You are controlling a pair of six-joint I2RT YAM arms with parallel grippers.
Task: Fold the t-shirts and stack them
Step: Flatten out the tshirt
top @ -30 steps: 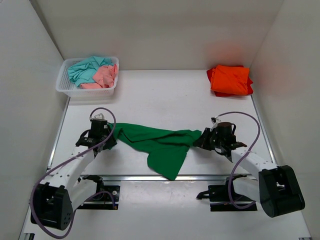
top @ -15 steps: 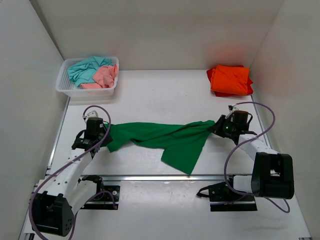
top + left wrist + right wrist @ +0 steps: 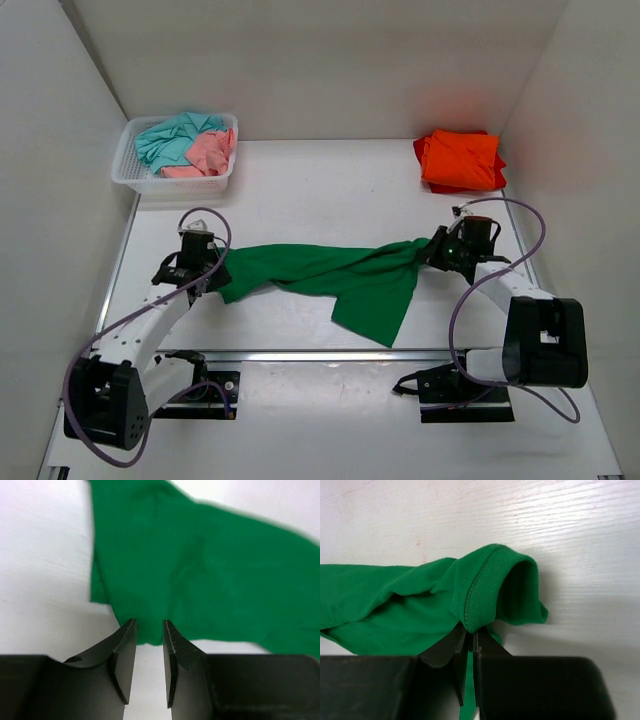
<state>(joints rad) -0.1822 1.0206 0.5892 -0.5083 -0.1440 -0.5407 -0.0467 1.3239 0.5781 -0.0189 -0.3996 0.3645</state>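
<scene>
A green t-shirt (image 3: 330, 275) lies stretched across the table between the two arms, with one flap hanging toward the near edge. My right gripper (image 3: 438, 252) is at its right end. The right wrist view shows this gripper (image 3: 468, 630) shut on the ribbed hem of the green t-shirt (image 3: 395, 605). My left gripper (image 3: 210, 270) sits at the shirt's left end. In the left wrist view this gripper (image 3: 150, 622) is open, with bare table between the fingers and the green cloth (image 3: 200, 565) just past the tips. An orange t-shirt (image 3: 460, 160) lies folded at the back right.
A white mesh basket (image 3: 175, 184) at the back left holds a teal t-shirt (image 3: 170, 138) and a pink t-shirt (image 3: 210, 152). White walls close in the left, right and back sides. A metal rail runs along the near edge by the arm bases.
My right gripper has carried its end of the green t-shirt to the right and farther back, drawing the cloth out. The left gripper's jaws have narrowed and it sits at the cloth's left edge.
</scene>
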